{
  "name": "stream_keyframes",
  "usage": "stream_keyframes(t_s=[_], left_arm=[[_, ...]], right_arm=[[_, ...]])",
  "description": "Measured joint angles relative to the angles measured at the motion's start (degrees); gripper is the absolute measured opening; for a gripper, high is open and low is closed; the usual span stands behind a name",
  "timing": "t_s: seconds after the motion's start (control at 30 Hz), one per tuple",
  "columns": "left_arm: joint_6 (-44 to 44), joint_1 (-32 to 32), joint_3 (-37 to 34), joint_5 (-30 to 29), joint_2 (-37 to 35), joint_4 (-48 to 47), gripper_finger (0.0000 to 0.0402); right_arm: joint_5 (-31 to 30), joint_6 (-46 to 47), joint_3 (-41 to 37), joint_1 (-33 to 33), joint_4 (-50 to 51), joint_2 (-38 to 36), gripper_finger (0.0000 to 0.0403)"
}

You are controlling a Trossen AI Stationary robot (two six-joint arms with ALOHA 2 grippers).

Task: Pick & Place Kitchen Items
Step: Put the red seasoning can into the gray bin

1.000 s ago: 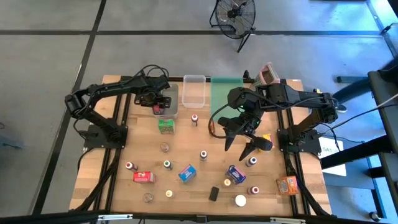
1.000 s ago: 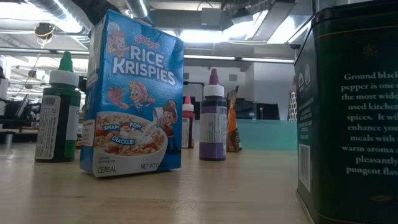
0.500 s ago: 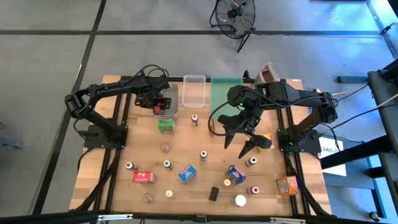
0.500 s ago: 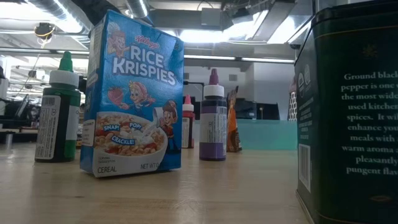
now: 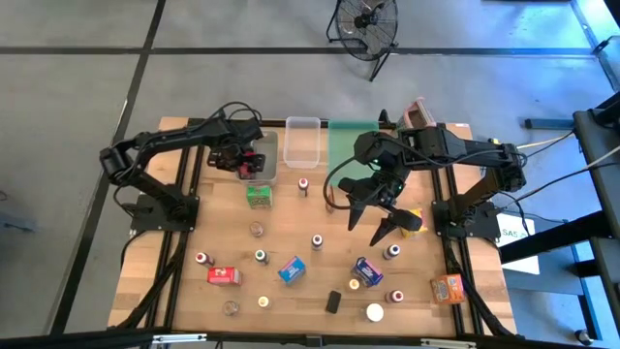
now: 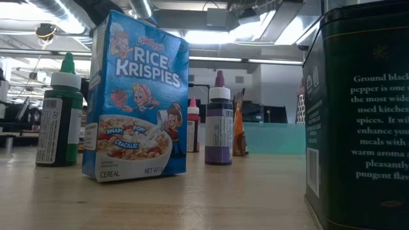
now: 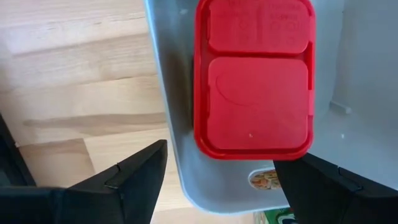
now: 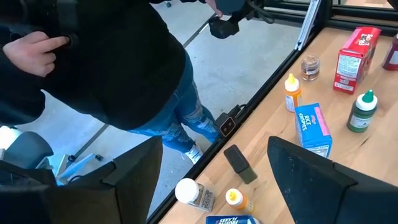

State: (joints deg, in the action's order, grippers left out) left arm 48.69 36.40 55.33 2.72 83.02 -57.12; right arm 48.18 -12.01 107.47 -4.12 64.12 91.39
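My left gripper (image 5: 249, 158) hangs open over the left grey bin (image 5: 270, 143). In the left wrist view its fingers have ahead of them a red-lidded container (image 7: 254, 81) that lies on the bin's floor; they do not touch it. My right gripper (image 5: 373, 223) is wide open above the table's right middle and holds nothing. A small yellow item (image 5: 415, 219) lies beside it. Bottles, jars and boxes stand scattered on the wood, among them a green box (image 5: 258, 195), a blue cereal box (image 5: 292, 269), a red box (image 5: 224, 275) and an orange box (image 5: 447, 288).
A clear bin (image 5: 301, 142), a green tray (image 5: 349, 145) and a pinkish grater (image 5: 417, 114) line the far edge. A black tin (image 5: 333, 301) and a white-lidded jar (image 5: 375, 312) stand near the near edge. A person in a dark jacket (image 8: 118, 62) stands beyond that edge.
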Motion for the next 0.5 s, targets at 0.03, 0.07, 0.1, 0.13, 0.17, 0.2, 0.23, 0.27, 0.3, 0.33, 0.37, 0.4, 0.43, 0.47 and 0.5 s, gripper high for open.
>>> stream_keyframes(t_s=[0.03, 0.07, 0.1, 0.13, 0.17, 0.2, 0.23, 0.27, 0.3, 0.33, 0.37, 0.4, 0.43, 0.47, 0.5], left_arm=[[0.0, 0.0, 0.0, 0.0, -0.3, 0.0, 0.0286], [0.0, 0.0, 0.0, 0.0, -0.7, 0.0, 0.0286], [0.0, 0.0, 0.0, 0.0, -1.0, 0.0, 0.0287], [0.0, 0.0, 0.0, 0.0, -1.4, 0.0, 0.0287], [0.0, 0.0, 0.0, 0.0, -1.7, 0.0, 0.0287], [0.0, 0.0, 0.0, 0.0, -2.1, 0.1, 0.0287], [0.0, 0.0, 0.0, 0.0, -2.5, 0.1, 0.0287], [0.0, 0.0, 0.0, 0.0, -2.9, 0.1, 0.0286], [0.0, 0.0, 0.0, 0.0, -3.2, 0.1, 0.0286], [0.0, 0.0, 0.0, 0.0, -3.5, 0.1, 0.0286], [0.0, 0.0, 0.0, 0.0, -3.9, 0.1, 0.0286], [0.0, 0.0, 0.0, 0.0, -4.3, 0.1, 0.0287], [0.0, 0.0, 0.0, 0.0, -4.7, 0.1, 0.0287], [0.0, 0.0, 0.0, 0.0, -5.0, 0.1, 0.0287], [0.0, 0.0, 0.0, 0.0, -5.4, 0.1, 0.0287]], right_arm=[[0.0, -0.1, 0.0, 0.0, 0.0, 0.0, 0.0293], [0.0, -0.4, 0.0, 0.0, 0.0, 0.0, 0.0293], [0.0, -0.4, 0.0, 0.0, 0.0, 0.0, 0.0293], [0.0, -0.4, 0.0, 0.0, 0.0, 0.0, 0.0293], [0.0, -0.4, 0.0, 0.0, 0.0, 0.0, 0.0293], [0.0, -0.4, 0.0, 0.0, 0.0, 0.0, 0.0293], [0.0, -0.4, 0.0, 0.1, 0.0, 0.0, 0.0293], [0.0, -0.4, 0.0, 0.2, 0.0, 0.0, 0.0293], [0.0, -0.4, 0.0, 0.3, -0.1, 0.0, 0.0293], [0.0, -0.4, 0.0, 0.4, -0.1, 0.0, 0.0293], [0.0, -0.4, 0.0, 0.4, -0.1, 0.0, 0.0293], [0.0, -0.4, 0.0, 0.4, -0.2, 0.0, 0.0293], [-0.1, -0.4, 0.0, 0.4, -0.2, 0.0, 0.0293], [-0.1, -0.4, 0.0, 0.4, -0.2, 0.0, 0.0293], [-0.1, -0.4, 0.0, 0.4, -0.2, 0.0, 0.0293]])
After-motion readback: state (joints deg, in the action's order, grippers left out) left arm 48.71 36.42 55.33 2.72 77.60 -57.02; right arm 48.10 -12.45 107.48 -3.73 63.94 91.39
